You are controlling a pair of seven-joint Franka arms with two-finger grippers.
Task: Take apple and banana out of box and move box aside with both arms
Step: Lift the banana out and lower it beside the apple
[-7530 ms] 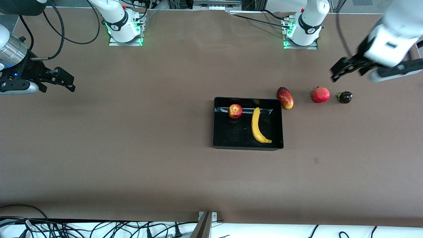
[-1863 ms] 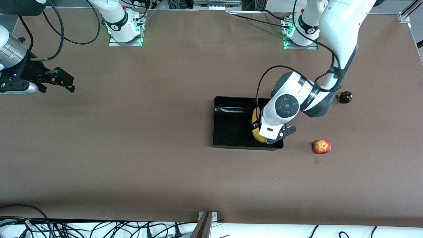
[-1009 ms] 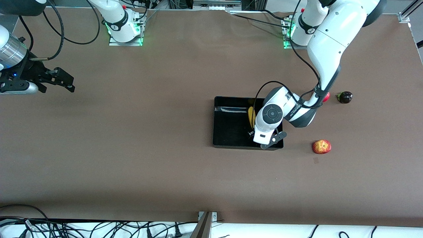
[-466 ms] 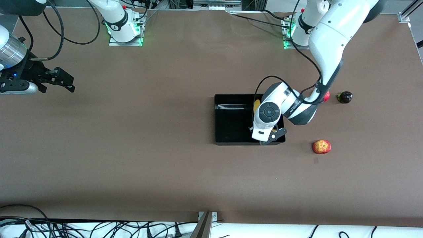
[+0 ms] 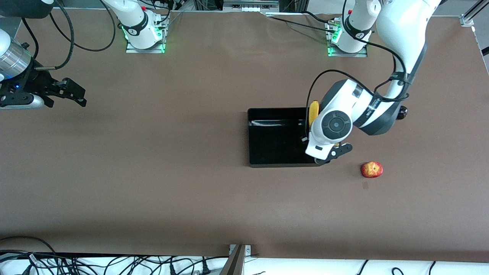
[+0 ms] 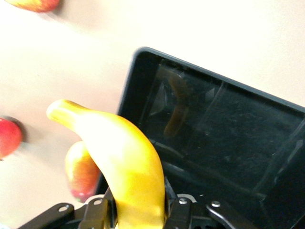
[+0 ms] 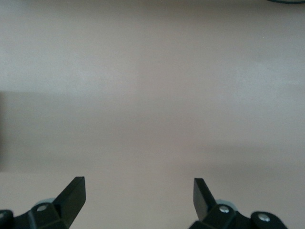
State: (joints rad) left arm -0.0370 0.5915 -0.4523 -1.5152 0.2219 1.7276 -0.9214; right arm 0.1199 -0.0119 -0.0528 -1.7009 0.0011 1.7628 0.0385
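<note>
Brown tabletop [image 5: 191,172] carries the black box [image 5: 275,137] near its middle. At the box's three o'clock wall, the left gripper [image 5: 328,154] hangs in the air, its fingers clamped on the banana [image 6: 124,171], which juts up over that wall. Resting on the table, the apple [image 5: 372,169] sits at about four o'clock from the box, well apart. Out at the right arm's end, the right gripper [image 7: 138,195] waits with fingers spread wide over bare table.
</note>
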